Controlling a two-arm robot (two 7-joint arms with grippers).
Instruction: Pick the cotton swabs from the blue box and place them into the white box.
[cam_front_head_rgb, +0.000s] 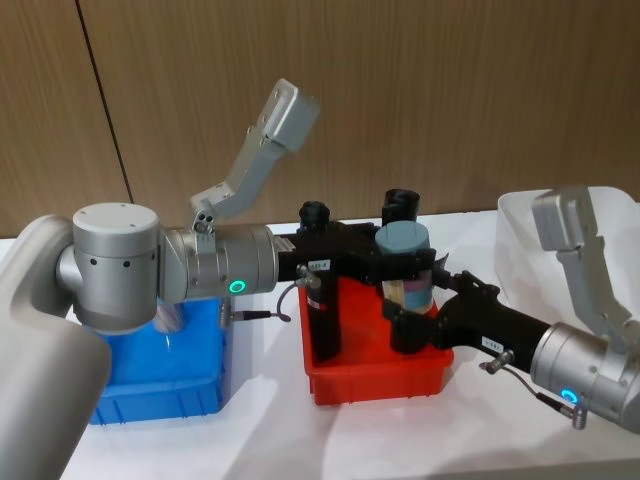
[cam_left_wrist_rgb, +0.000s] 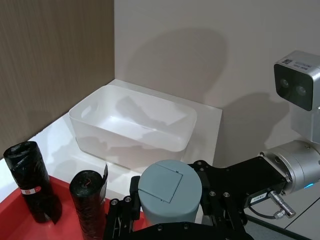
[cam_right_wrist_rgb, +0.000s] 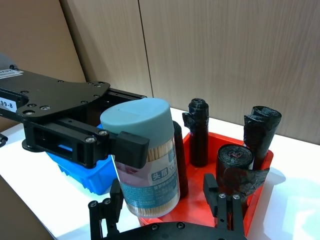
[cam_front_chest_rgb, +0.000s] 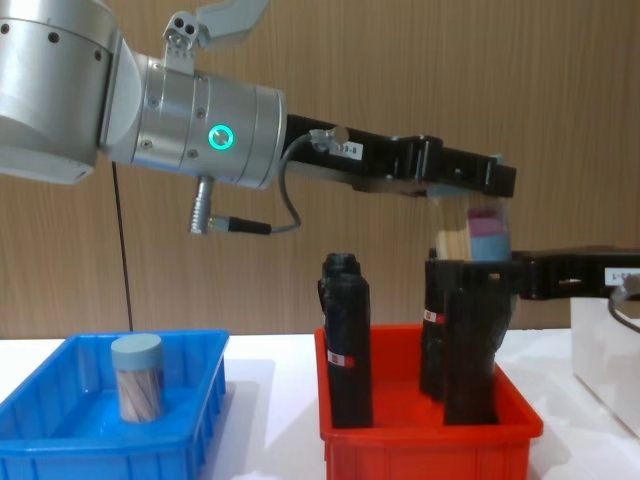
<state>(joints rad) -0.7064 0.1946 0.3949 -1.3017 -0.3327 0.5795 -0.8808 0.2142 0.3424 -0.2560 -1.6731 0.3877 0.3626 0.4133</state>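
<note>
Found the left gripper (cam_front_head_rgb: 402, 262) clamped on a small clear plastic jar of cotton swabs (cam_front_head_rgb: 409, 292), gripping it just under its pale blue-grey round lid. Saw that jar held upright in the air above a red plastic rectangular bin (cam_front_head_rgb: 380, 385), between the two arms. Noted the right gripper (cam_right_wrist_rgb: 162, 212) reaching in from the robot's right with jaws spread around the jar's lower part, one finger (cam_right_wrist_rgb: 222, 200) plainly clear of the jar's wall; could not tell whether the other touched it. Counted several tall black rolls (cam_front_chest_rgb: 345, 340) standing upright in the red bin, below and beside the jar. Spotted a second swab jar (cam_front_chest_rgb: 137, 378) upright inside the shallow bright blue plastic bin (cam_front_chest_rgb: 100, 455) on the robot's left, just beside the red one. Made out the white smooth-walled plastic box (cam_left_wrist_rgb: 130, 145) on the white tabletop (cam_front_head_rgb: 260, 430), off to the red bin's right.
</note>
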